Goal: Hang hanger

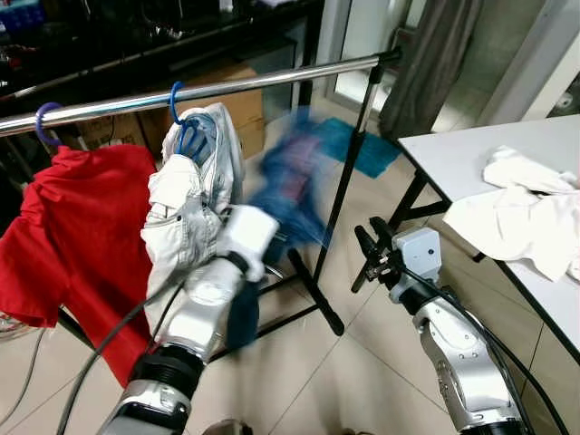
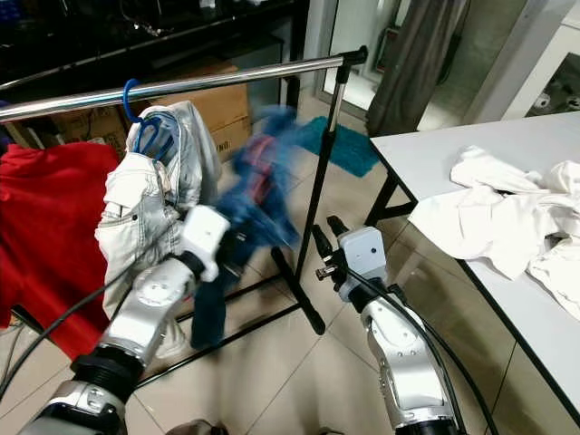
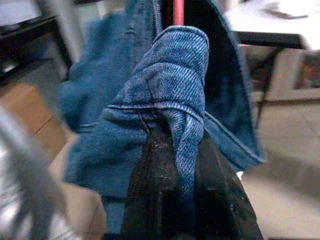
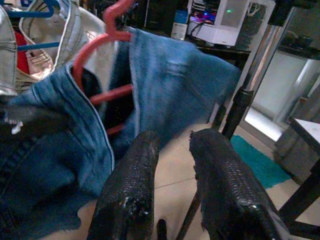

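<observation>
glossy metal rail (image 1: 272,82), denim garment (image 3: 170,90)

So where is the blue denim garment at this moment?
The blue denim garment hangs below the rail, clamped in the left gripper, between the pale jeans and the rack's upright post.

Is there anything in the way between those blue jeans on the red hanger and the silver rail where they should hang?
Nothing visible. The left gripper holds the blue jeans below the rail, right of the white jeans; that stretch looks bare.
</observation>
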Motion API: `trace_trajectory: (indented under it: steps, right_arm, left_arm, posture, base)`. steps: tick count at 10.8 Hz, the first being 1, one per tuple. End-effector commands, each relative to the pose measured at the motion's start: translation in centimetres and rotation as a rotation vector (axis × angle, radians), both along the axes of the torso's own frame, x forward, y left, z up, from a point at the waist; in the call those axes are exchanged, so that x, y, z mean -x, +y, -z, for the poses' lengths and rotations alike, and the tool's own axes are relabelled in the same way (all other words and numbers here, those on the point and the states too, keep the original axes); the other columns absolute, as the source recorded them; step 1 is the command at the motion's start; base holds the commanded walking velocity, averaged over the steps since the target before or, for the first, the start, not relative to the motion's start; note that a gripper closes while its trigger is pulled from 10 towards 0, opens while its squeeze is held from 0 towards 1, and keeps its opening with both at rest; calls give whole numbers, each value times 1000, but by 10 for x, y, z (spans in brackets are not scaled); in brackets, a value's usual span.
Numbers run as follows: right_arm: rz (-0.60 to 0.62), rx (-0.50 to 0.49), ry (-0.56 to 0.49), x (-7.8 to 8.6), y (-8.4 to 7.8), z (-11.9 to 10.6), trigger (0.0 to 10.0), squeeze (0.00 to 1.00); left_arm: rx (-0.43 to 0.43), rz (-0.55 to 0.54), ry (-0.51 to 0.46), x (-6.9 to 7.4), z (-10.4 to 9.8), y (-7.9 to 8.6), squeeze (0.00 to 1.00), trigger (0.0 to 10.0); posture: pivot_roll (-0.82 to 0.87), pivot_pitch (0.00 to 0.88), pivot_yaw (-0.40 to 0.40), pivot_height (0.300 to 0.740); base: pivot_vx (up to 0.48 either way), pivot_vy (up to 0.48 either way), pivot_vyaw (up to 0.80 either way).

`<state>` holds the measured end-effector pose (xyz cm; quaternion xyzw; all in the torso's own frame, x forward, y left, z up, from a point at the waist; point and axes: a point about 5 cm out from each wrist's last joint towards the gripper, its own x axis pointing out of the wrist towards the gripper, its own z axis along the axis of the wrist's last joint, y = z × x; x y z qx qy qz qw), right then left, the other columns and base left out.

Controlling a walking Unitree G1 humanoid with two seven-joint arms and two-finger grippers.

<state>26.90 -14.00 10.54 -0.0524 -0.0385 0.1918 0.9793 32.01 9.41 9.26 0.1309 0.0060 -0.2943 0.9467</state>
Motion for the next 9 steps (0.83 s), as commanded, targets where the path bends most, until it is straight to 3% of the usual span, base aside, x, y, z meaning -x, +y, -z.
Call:
trace_trajectory:
  steps: [1,4,6,8,9]
  right_arm:
    - [18,17,-7,-3,-4,-2,10000,0]
    - [37,68,-22,-7,-13,-4,10000,0]
    - [47,137,-56,-15,-27,-13,10000,0]
    - [25,120,-58,-14,-25,-15,10000,0]
    - [-36,113,-50,-5,-18,-11,10000,0]
  left_arm:
    - [-6,33,-44,0,-8,-3,0,10000]
    - [-38,56,-53,0,-11,5,0,10000]
    - [-105,148,-42,6,-8,8,0,10000]
    - [-82,145,-45,11,-10,8,0,10000]
    - [-75,176,-59,19,-13,7,0,10000]
  posture:
    - [48,13,-11,723]
    - [55,11,-15,723]
    - [59,11,-19,723]
    - [67,12,-26,723]
    - [72,18,-28,723]
  base:
    - [0,0,0]
    - [0,0,0]
    - [0,0,0]
    - [0,0,0]
    - [0,0,0]
